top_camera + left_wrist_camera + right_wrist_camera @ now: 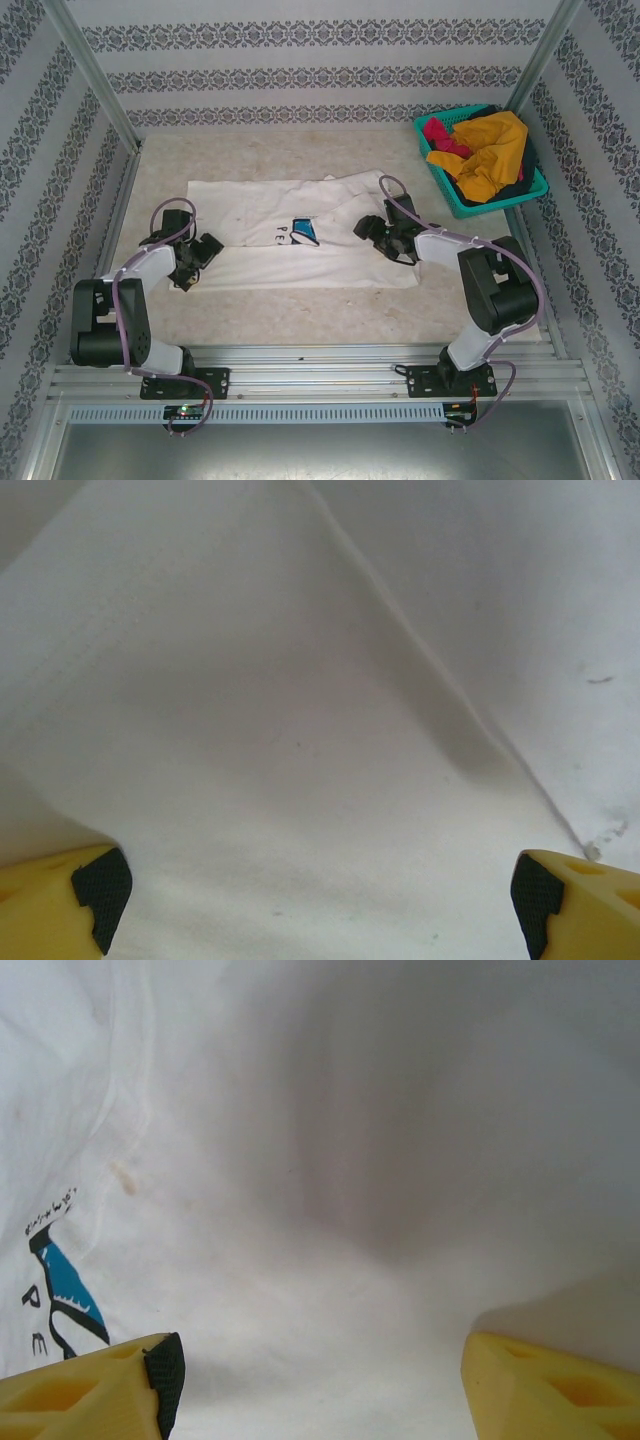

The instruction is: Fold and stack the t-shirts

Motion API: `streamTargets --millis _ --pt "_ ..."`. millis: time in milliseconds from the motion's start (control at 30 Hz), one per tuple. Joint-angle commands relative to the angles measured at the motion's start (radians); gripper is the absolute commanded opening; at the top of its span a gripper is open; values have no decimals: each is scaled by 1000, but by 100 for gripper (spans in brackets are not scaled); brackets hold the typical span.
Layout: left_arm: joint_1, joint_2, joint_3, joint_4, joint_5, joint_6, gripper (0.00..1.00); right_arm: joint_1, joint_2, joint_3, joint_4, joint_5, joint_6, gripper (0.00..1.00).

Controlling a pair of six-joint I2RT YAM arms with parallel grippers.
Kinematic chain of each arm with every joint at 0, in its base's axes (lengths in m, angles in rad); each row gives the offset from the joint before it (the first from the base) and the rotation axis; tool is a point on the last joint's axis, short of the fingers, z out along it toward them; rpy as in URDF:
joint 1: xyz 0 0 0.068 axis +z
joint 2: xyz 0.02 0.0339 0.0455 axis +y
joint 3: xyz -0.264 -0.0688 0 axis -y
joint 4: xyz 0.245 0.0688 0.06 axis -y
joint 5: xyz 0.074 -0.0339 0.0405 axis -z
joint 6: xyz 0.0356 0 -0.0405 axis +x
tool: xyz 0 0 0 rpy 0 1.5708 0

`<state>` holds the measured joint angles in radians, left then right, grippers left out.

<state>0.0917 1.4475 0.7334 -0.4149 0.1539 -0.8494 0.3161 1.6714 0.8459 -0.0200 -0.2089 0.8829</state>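
I see the cream-white t-shirt (pixel 290 215) partly folded mid-table (only a blue corner and "PE" of the print show). Left gripper (pixel 205 252) is over its left end, jaws wide, holding nothing. Right gripper (pixel 370 230) is over the right half, jaws apart, empty. The other t-shirts (pixel 490 150) are heaped in the teal basket (pixel 435 168) at the far right.

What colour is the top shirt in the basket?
Mustard yellow; the shirt shows best from the top external view.
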Motion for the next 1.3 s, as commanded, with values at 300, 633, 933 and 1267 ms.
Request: streamTargets --millis 300,633,933,1267 --pt "12 348 572 -185 -239 -2 94 74 1 285 -72 9 -162 76" --pt "81 806 1206 -421 -332 24 55 108 25 269 -22 -6 -146 76" --pt "89 1174 1796 -705 -281 40 46 110 22 242 6 2 -128 77" --pt "85 1225 1841 -721 -239 8 43 113 31 234 15 -1 -119 77"
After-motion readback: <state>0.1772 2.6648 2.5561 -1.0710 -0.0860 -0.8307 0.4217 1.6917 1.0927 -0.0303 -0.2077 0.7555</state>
